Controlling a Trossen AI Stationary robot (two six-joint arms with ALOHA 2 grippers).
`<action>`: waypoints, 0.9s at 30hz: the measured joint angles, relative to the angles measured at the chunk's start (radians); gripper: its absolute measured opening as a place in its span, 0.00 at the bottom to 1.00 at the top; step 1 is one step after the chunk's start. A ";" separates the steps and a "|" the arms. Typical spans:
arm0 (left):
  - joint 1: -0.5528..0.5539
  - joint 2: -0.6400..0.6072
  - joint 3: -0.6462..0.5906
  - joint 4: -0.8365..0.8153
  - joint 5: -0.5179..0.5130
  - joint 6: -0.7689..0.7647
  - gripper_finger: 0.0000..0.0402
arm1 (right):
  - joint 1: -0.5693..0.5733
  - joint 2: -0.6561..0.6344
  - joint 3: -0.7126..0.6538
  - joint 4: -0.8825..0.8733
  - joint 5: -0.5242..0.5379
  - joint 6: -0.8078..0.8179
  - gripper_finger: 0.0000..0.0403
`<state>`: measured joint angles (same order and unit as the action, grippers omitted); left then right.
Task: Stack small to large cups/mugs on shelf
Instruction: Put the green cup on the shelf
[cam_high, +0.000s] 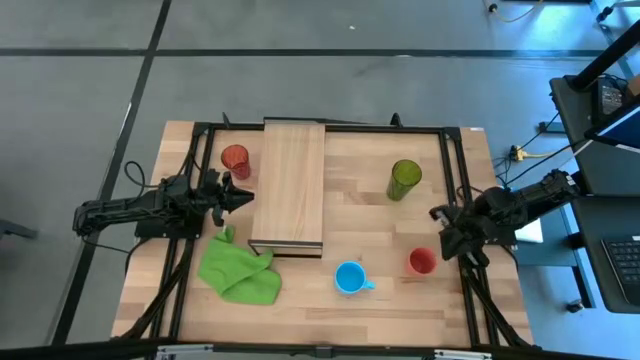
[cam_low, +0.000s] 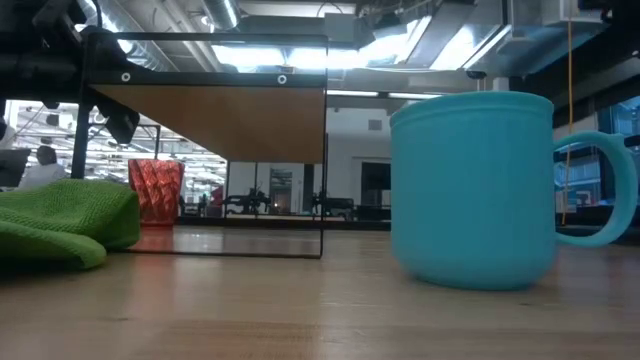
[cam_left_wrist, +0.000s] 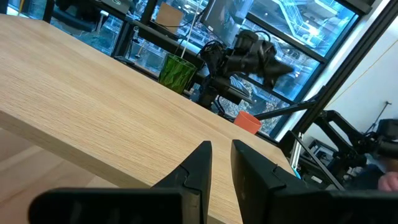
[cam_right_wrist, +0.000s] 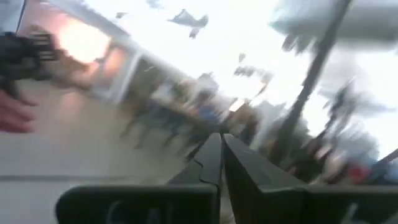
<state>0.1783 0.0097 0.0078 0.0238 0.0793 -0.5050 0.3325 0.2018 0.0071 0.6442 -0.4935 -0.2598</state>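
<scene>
The shelf (cam_high: 290, 185) stands mid-table. The red-orange tumbler (cam_high: 235, 158) stands on the tabletop just left of it. On the right are the green tumbler (cam_high: 404, 179) and, nearer, the small red cup (cam_high: 422, 262). The light-blue mug (cam_high: 350, 278) stands near the front and fills the low view (cam_low: 480, 190). My left gripper (cam_high: 245, 196) is part open, hovering at the shelf's left edge beside the red-orange tumbler (cam_low: 155, 190). My right gripper (cam_high: 437, 215) is shut, between the green tumbler and the small red cup, touching neither.
A crumpled green cloth (cam_high: 238, 268) lies by the shelf's near-left corner. A dark metal frame (cam_high: 455, 160) runs around the tabletop. The left wrist view looks across the shelf top (cam_left_wrist: 93, 112) to the green tumbler (cam_left_wrist: 177, 71) and small red cup (cam_left_wrist: 249, 121).
</scene>
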 joint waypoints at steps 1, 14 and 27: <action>0.000 0.000 0.000 0.000 0.000 0.000 0.14 | 0.000 0.000 0.000 0.045 0.026 -0.014 0.05; 0.000 0.000 0.000 0.000 0.000 0.000 0.14 | 0.000 -0.002 0.000 0.708 0.179 0.089 0.05; 0.000 0.000 0.000 0.000 0.000 0.000 0.14 | 0.000 -0.001 0.000 0.651 0.275 0.099 0.05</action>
<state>0.1780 0.0100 0.0078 0.0235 0.0792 -0.5053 0.3321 0.2006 0.0067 1.2953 -0.2180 -0.1608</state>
